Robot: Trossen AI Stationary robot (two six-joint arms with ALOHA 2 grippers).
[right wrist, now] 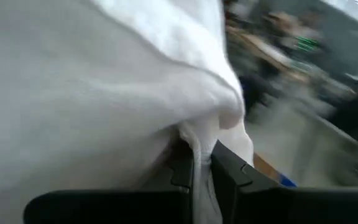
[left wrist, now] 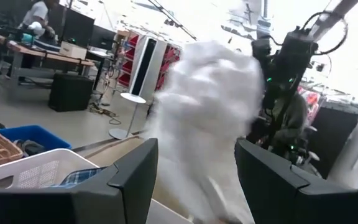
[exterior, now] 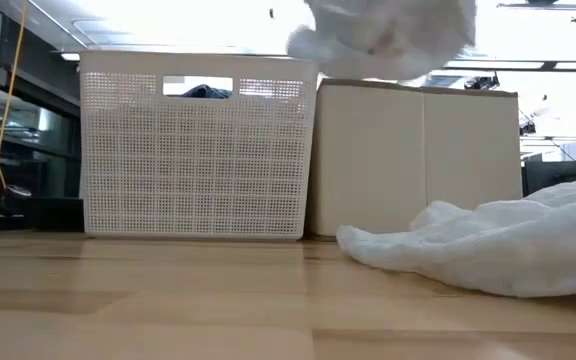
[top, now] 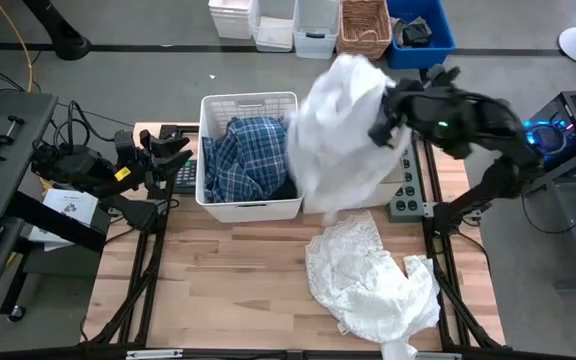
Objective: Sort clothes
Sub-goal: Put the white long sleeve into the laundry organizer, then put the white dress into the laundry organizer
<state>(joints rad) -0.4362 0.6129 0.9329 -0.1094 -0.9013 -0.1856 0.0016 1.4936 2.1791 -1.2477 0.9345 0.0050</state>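
My right gripper (top: pixel 383 125) is shut on a white garment (top: pixel 338 130), held high beside the white basket (top: pixel 250 98). The garment also shows in the low view (exterior: pixel 383 35), above the beige box (exterior: pixel 418 160), and in the left wrist view (left wrist: pixel 210 106). A blue-and-white plaid shirt (top: pixel 243 155) lies in the basket with a dark piece (top: pixel 283 188) beside it. More white pieces (top: pixel 373 280) lie in a heap on the table's front right. My left gripper (top: pixel 173 150) is open and empty at the basket's left side. My right gripper pinches a bunched fold of the white garment (right wrist: pixel 199 140) between its two fingers (right wrist: pixel 229 171). The cloth billows out past the fingers, lifted clear of the table, the box and the basket. How many layers it has, I cannot tell.
Bare wooden table top (top: pixel 218 290) lies at the front left. Beyond the table's far edge stand white bins (top: pixel 268 25), a wicker basket (top: pixel 365 25) and a blue bin (top: pixel 420 30). The white heap (exterior: pixel 488 245) reaches toward the table's right edge.
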